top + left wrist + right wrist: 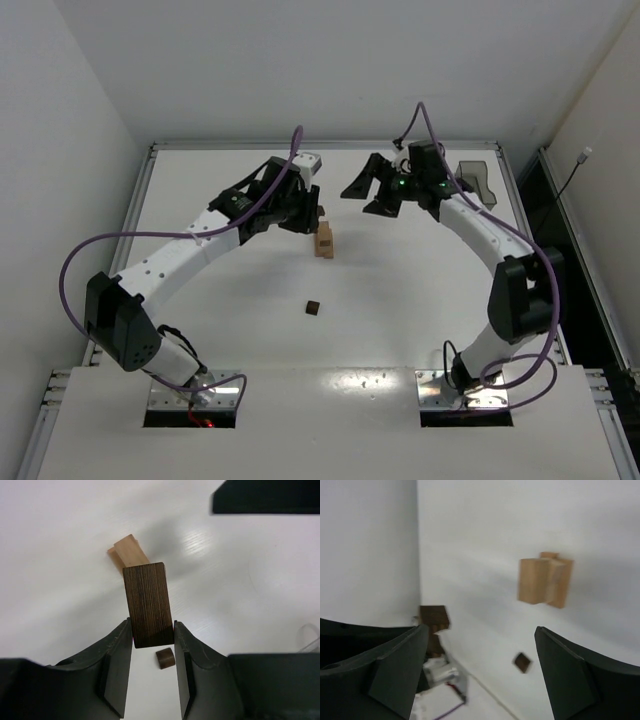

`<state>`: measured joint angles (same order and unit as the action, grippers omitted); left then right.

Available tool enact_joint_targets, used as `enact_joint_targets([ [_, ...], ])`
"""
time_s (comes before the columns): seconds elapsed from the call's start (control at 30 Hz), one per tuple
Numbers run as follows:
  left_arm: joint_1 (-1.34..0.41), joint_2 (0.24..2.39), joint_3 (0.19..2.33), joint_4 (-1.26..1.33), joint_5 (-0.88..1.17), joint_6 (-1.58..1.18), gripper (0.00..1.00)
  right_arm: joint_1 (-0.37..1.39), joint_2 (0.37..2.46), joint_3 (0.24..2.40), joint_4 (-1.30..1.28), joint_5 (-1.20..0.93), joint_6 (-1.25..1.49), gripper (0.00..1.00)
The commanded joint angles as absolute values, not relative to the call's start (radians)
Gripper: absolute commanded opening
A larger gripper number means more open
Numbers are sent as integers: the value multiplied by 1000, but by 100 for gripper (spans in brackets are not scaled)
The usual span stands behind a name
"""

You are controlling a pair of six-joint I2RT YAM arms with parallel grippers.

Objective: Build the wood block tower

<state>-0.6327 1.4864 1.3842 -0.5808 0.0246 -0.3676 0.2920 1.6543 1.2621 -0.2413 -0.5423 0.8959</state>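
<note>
The wood block tower [323,241] is a short light-tan stack in the middle of the table, also seen as tan blocks [545,580] in the right wrist view. My left gripper [152,627] is shut on a long dark brown block [148,605], held just left of the tower, above a tan block [131,551]. In the top view the left gripper [303,218] sits right beside the stack. My right gripper [370,190] hovers open behind and to the right of the tower, nothing between its fingers [400,665]. A small dark brown block [313,308] lies loose on the table nearer the arm bases.
A smoky-grey see-through tray [476,180] stands at the back right behind the right arm. Raised table edges run along the back and sides. The small dark block [165,658] also shows below the left fingers, and as a dark block [522,662] in the right wrist view.
</note>
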Motion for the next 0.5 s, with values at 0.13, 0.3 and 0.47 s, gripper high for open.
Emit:
enact_joint_targets([
  [0.13,-624,1554,1440,-589,-248,-419,0,158,1464,1270,-440,-248,404,68],
  [0.3,-635,1683,1543,-633,-310,-445,0,104,1384,1288,-570,-91,194,61],
  [0.47,-681,1755,1609,-624,-322,-498,0,17,1358,1345,-730,14,192,61],
])
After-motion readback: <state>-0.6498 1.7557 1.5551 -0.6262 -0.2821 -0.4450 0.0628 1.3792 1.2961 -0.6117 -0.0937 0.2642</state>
